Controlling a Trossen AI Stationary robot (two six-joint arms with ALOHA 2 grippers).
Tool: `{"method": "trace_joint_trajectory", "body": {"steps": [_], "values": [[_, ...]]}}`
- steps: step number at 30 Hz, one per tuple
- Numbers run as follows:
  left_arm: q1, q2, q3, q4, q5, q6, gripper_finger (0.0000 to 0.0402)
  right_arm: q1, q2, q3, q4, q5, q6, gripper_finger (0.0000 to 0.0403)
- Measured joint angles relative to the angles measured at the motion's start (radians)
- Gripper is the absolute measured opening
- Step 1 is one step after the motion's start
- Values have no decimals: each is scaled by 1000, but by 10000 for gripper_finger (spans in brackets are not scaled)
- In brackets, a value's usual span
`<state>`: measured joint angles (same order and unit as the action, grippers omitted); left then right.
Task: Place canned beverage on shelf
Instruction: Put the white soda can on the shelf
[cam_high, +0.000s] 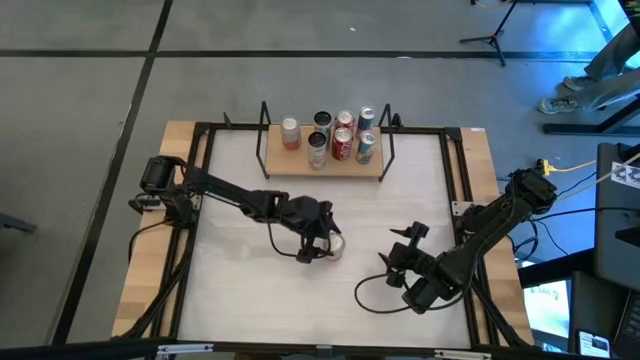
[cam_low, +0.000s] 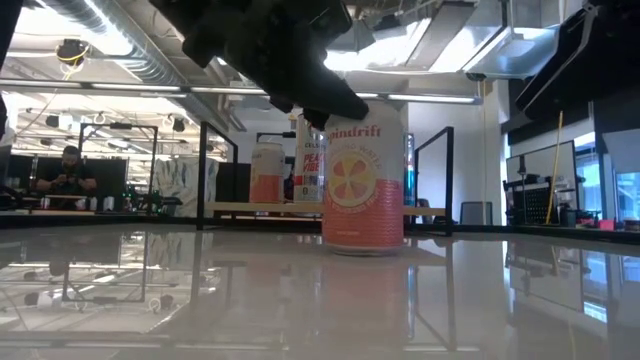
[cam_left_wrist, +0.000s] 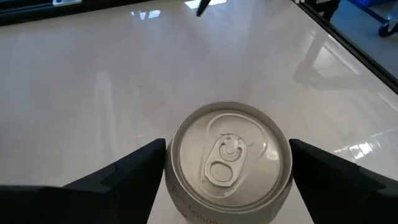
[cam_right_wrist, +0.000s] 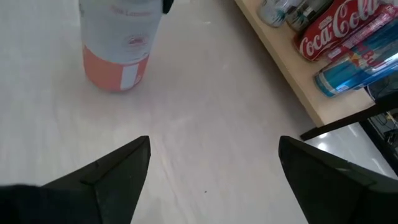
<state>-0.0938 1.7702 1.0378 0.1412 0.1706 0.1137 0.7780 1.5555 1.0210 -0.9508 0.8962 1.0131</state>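
Left gripper (cam_high: 318, 243) poised directly over the can (cam_high: 334, 246), fingers spread wide either side of the lid in the left wrist view, not yet touching. Can upright on the table (cam_high: 240, 290), long axis vertical, near mid-table. Shelf (cam_high: 325, 165) well apart at roughly 12 o'clock from the can, already carrying several cans. Right gripper (cam_high: 402, 262) waiting at about 3 o'clock, farther off, fingers parted and empty. Straight descent looks sufficient for the grasp.

Pink-and-white Spindrift aluminium can (cam_low: 362, 185) w/ yellow citrus slice print, silver lid. Far: light-wood shelf board (cam_high: 324, 163), black wire ends, red Coca-Cola can (cam_right_wrist: 336, 25), blue can (cam_right_wrist: 357, 70).
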Motion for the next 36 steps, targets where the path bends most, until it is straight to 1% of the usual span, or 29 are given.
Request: {"method": "trace_joint_trajectory", "body": {"steps": [2,7,15,20,25,32,36], "values": [[-6,13,0,25,-5,-4,320,0,0,0,3,9,0,349],[-13,24,1,25,-26,-38,318,0,0,-1,10,10,-8,349],[-13,16,1,16,-48,-86,274,0,0,-1,12,37,-8,349],[-22,-26,-1,-39,-102,-135,271,0,0,-2,12,37,-8,349],[-47,-141,-1,-144,-205,-159,271,0,0,-2,15,36,-8,349],[-64,-366,-1,-384,-376,-179,271,0,0,-2,17,38,-8,349],[-43,-488,-1,-519,-463,-183,271,0,0,-2,18,38,-8,349]]}}
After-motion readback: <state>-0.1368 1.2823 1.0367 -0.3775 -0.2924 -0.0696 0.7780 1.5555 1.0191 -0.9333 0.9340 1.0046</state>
